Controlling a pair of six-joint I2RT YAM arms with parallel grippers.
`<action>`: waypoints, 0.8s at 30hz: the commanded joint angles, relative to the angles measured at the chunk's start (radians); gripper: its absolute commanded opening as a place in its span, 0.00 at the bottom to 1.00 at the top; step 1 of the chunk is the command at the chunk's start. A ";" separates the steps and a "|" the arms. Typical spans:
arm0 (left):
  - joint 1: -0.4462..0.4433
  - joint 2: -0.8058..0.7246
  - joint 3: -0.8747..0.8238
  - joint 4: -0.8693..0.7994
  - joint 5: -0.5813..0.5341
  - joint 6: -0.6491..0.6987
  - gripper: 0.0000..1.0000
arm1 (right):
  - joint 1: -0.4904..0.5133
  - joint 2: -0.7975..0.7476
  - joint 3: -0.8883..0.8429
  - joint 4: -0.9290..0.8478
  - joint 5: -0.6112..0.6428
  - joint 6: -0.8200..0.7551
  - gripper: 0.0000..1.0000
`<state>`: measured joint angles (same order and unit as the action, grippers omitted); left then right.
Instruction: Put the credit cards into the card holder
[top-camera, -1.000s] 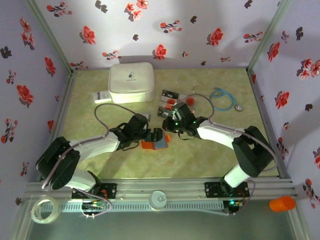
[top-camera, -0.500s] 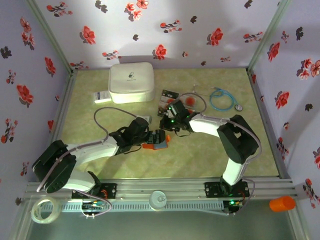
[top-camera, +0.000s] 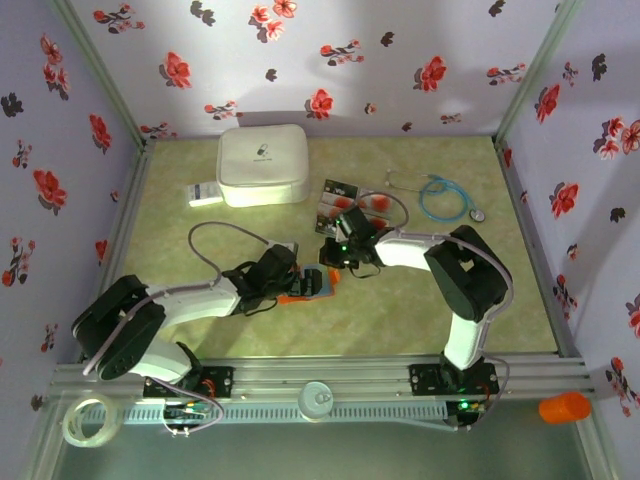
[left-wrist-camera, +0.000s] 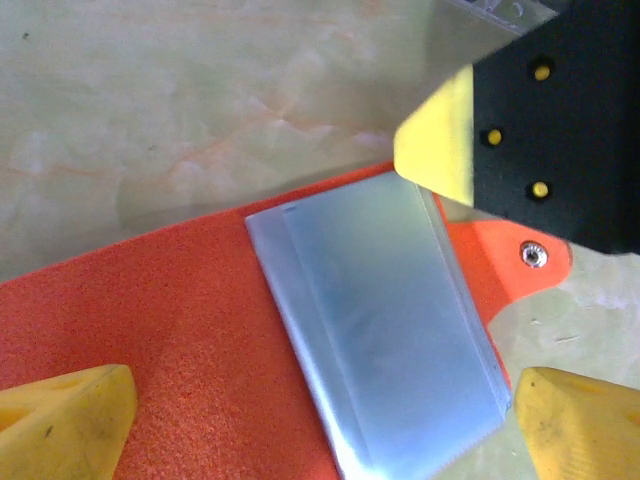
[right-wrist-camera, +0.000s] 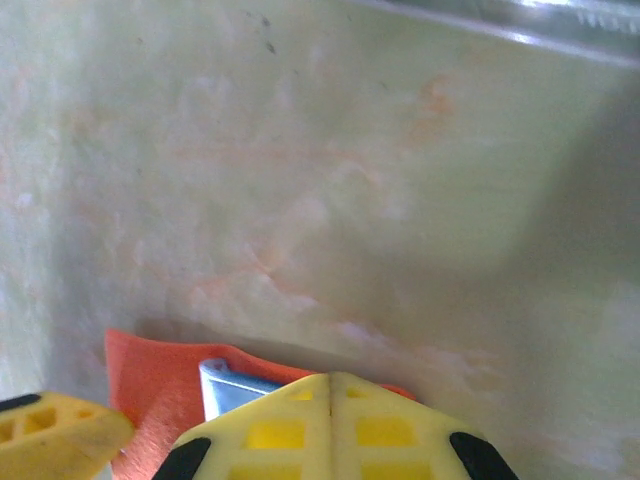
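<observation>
With the left gripper (left-wrist-camera: 320, 420) spread wide astride the holder (left-wrist-camera: 150, 300) and the right gripper (right-wrist-camera: 330, 395) pinched shut, no card visible in it, at the holder's pocket, the cards (top-camera: 343, 198) lay farther back, so those shut tips might have dragged the unclamped holder.

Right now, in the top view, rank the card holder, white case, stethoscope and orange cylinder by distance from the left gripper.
1. The card holder, under the left gripper.
2. The white case, back left.
3. The stethoscope, back right.
4. The orange cylinder, far out at the near right.
</observation>
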<state>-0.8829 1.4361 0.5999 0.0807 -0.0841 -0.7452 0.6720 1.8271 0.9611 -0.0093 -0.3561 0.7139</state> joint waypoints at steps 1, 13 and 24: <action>0.011 0.021 -0.015 0.006 -0.046 0.056 0.97 | -0.006 -0.026 -0.034 0.016 -0.007 -0.004 0.03; 0.025 0.007 -0.034 0.001 -0.055 0.104 0.96 | -0.006 -0.145 -0.033 -0.036 0.043 -0.011 0.04; 0.025 0.007 -0.043 0.010 -0.058 0.113 0.95 | 0.045 -0.128 -0.008 -0.046 0.039 -0.004 0.03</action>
<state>-0.8635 1.4445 0.5709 0.0834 -0.1169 -0.6582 0.6979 1.6855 0.9287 -0.0303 -0.3359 0.7139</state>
